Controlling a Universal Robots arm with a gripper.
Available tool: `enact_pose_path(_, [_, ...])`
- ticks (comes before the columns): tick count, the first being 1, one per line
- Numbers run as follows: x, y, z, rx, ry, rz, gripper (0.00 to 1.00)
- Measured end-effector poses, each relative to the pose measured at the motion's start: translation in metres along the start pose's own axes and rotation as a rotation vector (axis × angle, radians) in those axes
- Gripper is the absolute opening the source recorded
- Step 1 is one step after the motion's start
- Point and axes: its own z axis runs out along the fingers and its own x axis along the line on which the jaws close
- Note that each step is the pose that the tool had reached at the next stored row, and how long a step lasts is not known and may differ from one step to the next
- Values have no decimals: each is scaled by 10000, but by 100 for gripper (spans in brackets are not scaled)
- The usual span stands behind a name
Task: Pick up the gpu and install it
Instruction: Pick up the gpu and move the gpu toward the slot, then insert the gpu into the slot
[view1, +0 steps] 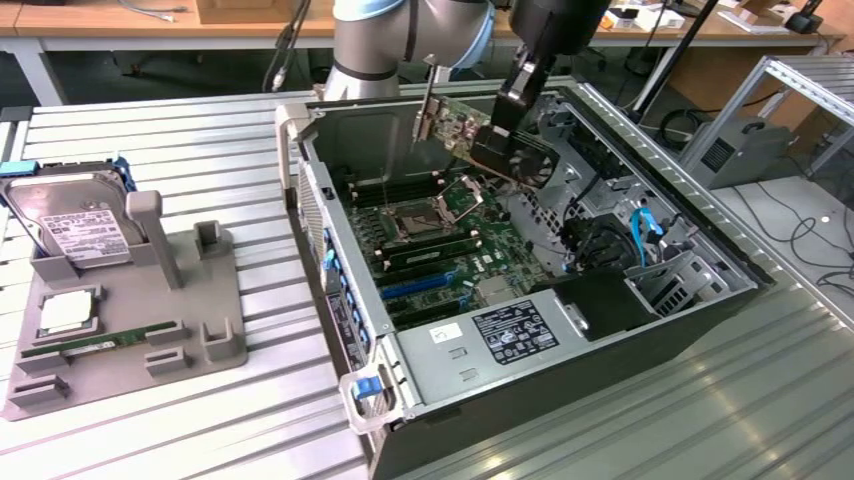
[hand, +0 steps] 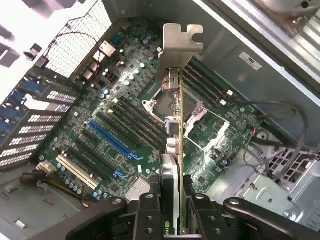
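The gpu (view1: 514, 155), a flat dark card with a silvery end bracket (view1: 424, 118), hangs tilted above the open computer case (view1: 667, 300), over the motherboard (view1: 447, 245). My gripper (view1: 518, 100) is shut on the card's upper edge. In the wrist view the gpu (hand: 175, 150) runs edge-on away from my gripper (hand: 172, 212), its bracket (hand: 181, 42) at the far end. The black fingers (hand: 147, 215) clamp it from both sides. Below it lie the CPU socket (hand: 200, 120) and the blue expansion slot (hand: 112, 140), clear of the card.
A grey fixture (view1: 120, 320) on the exterior view's left carries a silver hard drive (view1: 74, 220) and a green memory stick (view1: 100, 340). The case holds blue cables (view1: 641, 235) and a power supply (view1: 501, 335). The case walls stand close around the card.
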Motion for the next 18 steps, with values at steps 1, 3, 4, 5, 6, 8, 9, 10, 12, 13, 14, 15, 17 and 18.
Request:
enact_pose_path(1, [0, -1, 13, -13, 35, -636, 27])
enact_pose_path(3, [1, -2, 33, -33, 87, -1572, 27])
enact_pose_path(4, [1, -2, 44, -44, 116, -2101, 27])
enact_pose_path(5, [1, -3, 54, -54, 144, -2607, 27])
enact_pose_path(6, [1, -4, 65, -67, 180, -3232, 27])
enact_pose_path(8, [2, -5, 84, -92, 247, -4445, 27])
enact_pose_path(9, [2, -5, 94, -105, 282, -5070, 27])
enact_pose_path(10, [2, -6, 103, -119, 317, -5713, 27])
enact_pose_path(12, [3, -7, 121, -140, 377, -6786, 27])
enact_pose_path(13, [3, -7, 128, -149, 402, -7230, 27])
enact_pose_path(14, [3, -8, 139, -164, 440, -7916, 27])
enact_pose_path(15, [3, -8, 146, -173, 464, -8352, 27])
enact_pose_path(17, [3, -9, 152, -197, 528, -9499, 27])
enact_pose_path(18, [3, -9, 152, -197, 529, -9502, 27])
